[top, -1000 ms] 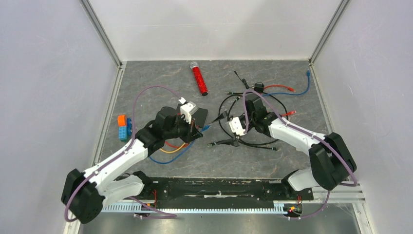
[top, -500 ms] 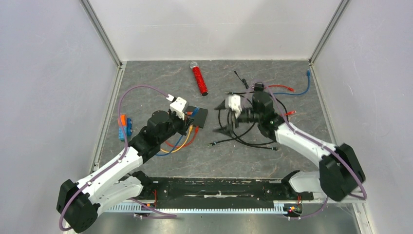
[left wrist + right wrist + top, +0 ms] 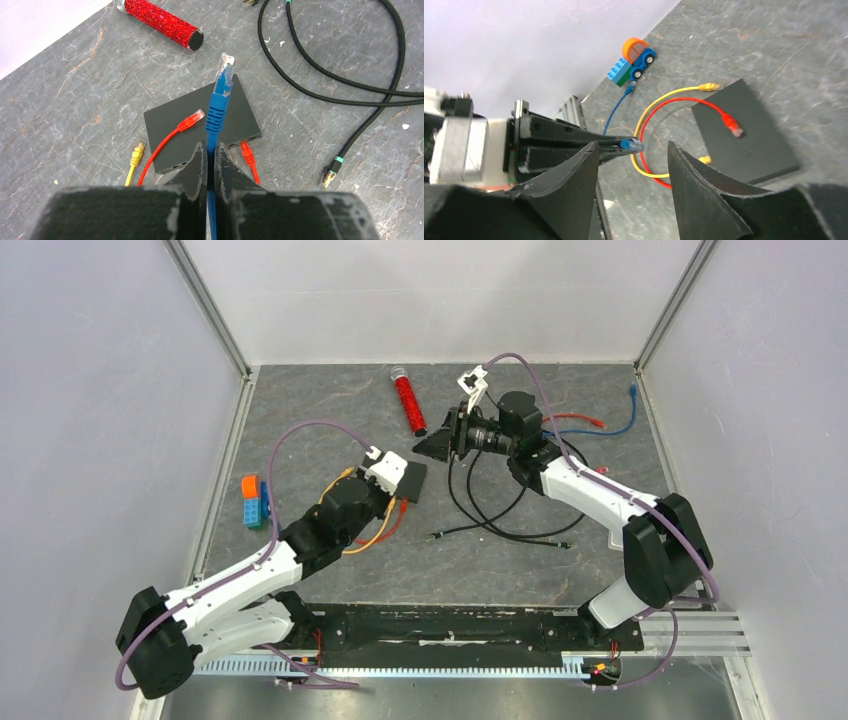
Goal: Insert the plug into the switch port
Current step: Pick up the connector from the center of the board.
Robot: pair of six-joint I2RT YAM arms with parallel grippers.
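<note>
My left gripper [image 3: 210,147] is shut on a blue cable just behind its plug [image 3: 224,76], which sticks out past the fingertips, raised above the flat black switch box [image 3: 200,125]. The switch ports [image 3: 176,165] line the box's near edge, below the plug. A red plug [image 3: 193,118] lies on top of the box, and another red plug [image 3: 245,152] rests at its near right corner. A yellow plug [image 3: 136,153] lies left of the box. My right gripper [image 3: 432,445] hangs open and empty, lifted behind the box.
A red glitter tube [image 3: 408,405] lies behind the box. Black cables [image 3: 500,520] loop to the right, with red and blue cables [image 3: 590,424] at the back right. A toy block car [image 3: 252,502] stands by the left wall.
The right gripper has lifted off the black cables and swung back and left, its jaws narrowing. The left arm brought the blue plug up over the box.
</note>
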